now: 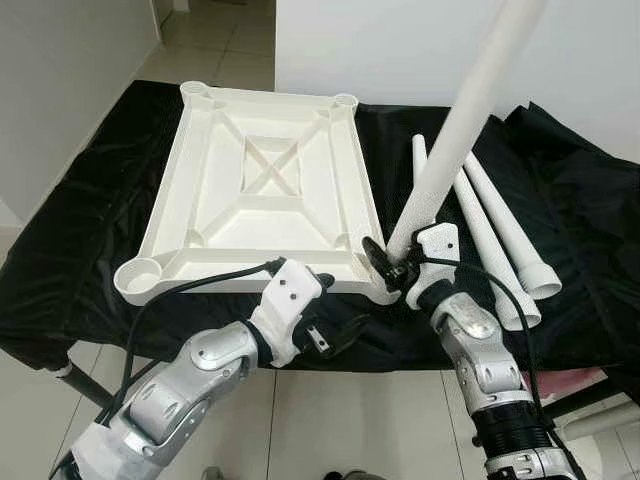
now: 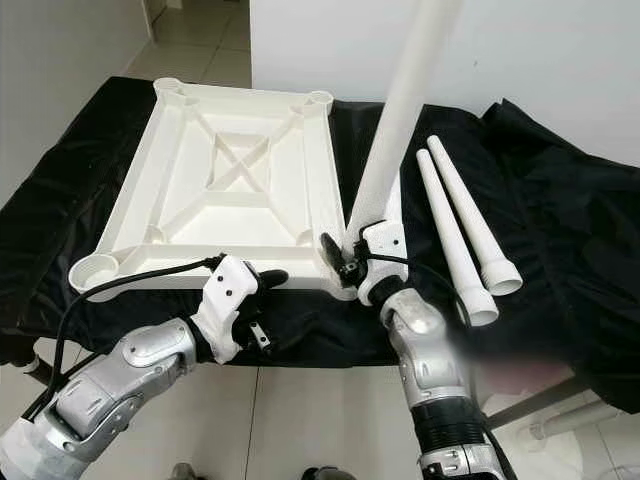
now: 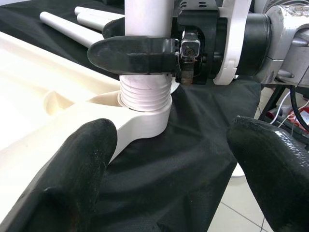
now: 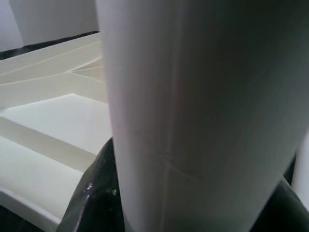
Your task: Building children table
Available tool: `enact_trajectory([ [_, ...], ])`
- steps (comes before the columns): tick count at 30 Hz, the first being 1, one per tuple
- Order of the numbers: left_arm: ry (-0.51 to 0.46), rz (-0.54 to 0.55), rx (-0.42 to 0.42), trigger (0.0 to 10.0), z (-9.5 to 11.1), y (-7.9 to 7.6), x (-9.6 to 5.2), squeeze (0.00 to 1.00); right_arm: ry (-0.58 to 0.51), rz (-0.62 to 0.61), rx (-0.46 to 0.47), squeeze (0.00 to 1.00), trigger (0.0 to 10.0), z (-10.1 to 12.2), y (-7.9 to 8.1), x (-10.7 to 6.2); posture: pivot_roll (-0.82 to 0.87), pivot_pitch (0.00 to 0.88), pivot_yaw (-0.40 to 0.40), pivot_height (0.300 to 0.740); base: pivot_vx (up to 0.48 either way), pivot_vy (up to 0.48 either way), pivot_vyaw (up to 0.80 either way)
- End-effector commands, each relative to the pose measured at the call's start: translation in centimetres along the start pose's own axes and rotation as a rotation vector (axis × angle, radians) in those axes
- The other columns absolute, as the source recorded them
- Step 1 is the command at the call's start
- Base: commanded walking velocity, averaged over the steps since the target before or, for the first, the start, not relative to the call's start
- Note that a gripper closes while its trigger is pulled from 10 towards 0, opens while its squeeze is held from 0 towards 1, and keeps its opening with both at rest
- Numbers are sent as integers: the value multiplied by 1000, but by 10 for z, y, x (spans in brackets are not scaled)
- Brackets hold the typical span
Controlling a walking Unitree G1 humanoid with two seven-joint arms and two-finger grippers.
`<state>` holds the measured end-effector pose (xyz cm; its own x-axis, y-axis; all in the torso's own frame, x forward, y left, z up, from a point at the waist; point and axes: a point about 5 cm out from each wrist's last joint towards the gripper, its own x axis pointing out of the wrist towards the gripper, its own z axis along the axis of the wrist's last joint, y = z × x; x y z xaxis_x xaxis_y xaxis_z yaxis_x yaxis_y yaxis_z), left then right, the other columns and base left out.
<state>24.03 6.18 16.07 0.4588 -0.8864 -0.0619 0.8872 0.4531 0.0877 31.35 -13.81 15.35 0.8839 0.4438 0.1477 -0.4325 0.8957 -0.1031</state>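
Left eye view has a tabletop draped in black cloth (image 1: 90, 210), sitting on a pale tiled floor (image 1: 340, 420) with a white wall behind. Biggest thing on it is the white kids' table top (image 1: 262, 190), flipped upside down so you see the ribs and the round leg sockets at its corners. It takes up the left and middle of the cloth.

Next up, one long white leg (image 1: 470, 110) stands nearly upright, leaning a bit to the right, with its threaded end sitting in the near-right corner socket (image 3: 145, 123). In the left wrist view the threads are still partly above the socket rim. The right gripper (image 1: 385, 262) has its jaws pinched around that leg just above the socket.

Three more white legs (image 1: 500, 235) lie side by side on the cloth to the right of the table top, one of them right beside the right gripper.

The left gripper (image 1: 335, 335) hangs at the near edge of the tabletop, just beside the table top's front rim, jaws spread wide with nothing between them, pointing toward the socket corner
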Motion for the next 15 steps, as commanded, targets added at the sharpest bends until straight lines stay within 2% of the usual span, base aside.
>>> enact_trajectory([
  [1, 6, -139, 5, 10000, 1, -10, -2, 0, 22, 9, 10, 0, 0, -6, 0, -3, 48, 88, -56, 740, 0, 0, 0],
  [3, 6, -139, 4, 10000, 1, -10, -2, 0, 22, 8, 12, 0, 0, -7, 0, -3, 48, 88, -56, 740, 0, 0, 0],
  [4, 7, -140, 3, 10000, 1, -10, -2, 0, 22, -4, 32, 0, 10000, -8, 0, -4, 46, 92, -54, 740, 0, 0, 0],
  [11, 9, -144, 1, 10000, 1, -10, -2, 0, 21, -64, 95, 0, 10000, -11, 7, -10, 39, 104, -51, 740, 0, 0, 0],
  [15, 10, -144, -1, 10000, 0, -10, -3, 0, 22, -89, 96, 0, 10000, -10, 10, -11, 34, 108, -49, 740, 0, 0, 0],
])
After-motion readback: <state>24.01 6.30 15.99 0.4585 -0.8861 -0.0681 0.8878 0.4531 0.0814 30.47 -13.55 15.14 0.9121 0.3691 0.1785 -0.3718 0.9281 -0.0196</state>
